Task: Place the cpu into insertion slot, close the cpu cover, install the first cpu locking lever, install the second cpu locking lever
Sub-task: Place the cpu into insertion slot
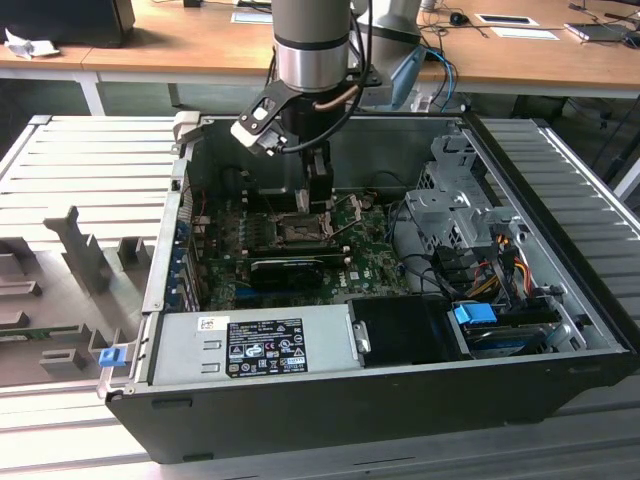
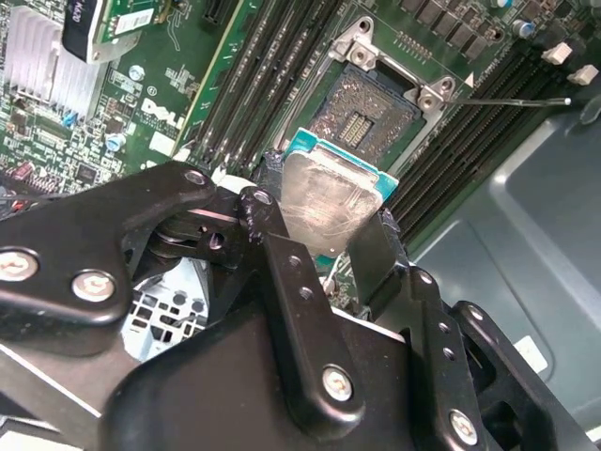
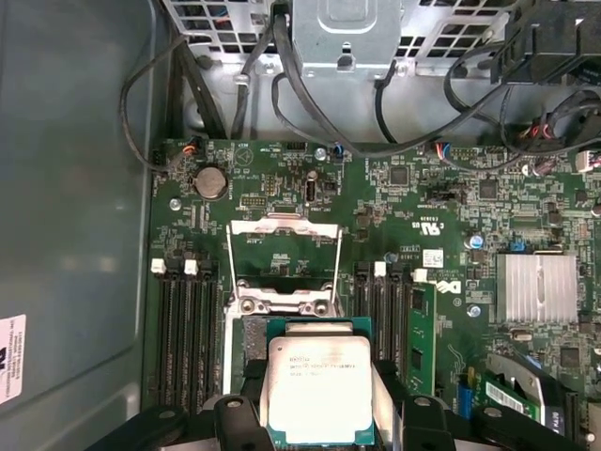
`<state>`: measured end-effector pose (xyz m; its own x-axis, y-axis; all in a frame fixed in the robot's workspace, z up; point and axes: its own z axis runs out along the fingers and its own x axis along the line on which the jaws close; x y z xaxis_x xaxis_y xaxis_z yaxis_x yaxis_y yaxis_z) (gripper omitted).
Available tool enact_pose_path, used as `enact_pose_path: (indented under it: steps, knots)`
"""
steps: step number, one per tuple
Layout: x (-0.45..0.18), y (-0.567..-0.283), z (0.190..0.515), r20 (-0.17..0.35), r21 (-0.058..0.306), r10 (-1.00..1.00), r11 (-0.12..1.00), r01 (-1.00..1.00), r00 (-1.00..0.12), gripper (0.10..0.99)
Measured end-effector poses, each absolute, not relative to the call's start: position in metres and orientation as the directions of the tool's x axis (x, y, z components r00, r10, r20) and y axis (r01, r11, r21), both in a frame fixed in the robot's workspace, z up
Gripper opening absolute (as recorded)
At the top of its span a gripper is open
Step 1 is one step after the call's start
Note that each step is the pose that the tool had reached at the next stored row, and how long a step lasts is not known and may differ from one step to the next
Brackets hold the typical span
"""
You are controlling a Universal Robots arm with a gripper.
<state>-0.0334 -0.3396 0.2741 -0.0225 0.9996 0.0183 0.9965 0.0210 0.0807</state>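
1. Holding the cpu by two opposite edges, the gripper has its fingers clamped on the chip, and we see its pale face flat and unobstructed in the first wrist view
2. We place the chip just above the insertion slot, apart from it and overlapping only its near edge; the slot sits near the middle of the green board
3. We see the cpu cover swung up at the far edge of the slot, so the socket is open to receive the chip, and a thin lever rod lies free beside it
4. We judge this step to be the placing itself: doing it well means squaring the chip's edges to the slot's metal rim, keeping it level, and lowering it straight with no sliding, since the contacts below would likely bend under a skewed or dragged chip
5. We would watch the long black memory slots flanking the socket, as the fingers have little room there
6. We note the board lies in the floor of an open computer case, with loose cables along the case's drive-bay side
7. We see the case resting on a grey slatted metal table, with wooden desks behind
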Motion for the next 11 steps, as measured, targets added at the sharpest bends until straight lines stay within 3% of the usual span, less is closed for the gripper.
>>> enact_pose_path:
  steps: [11]
  knots:
    - [-0.037,-0.336,0.258,0.018,0.081,1.0,0.021,0.997,-0.023,0.529]
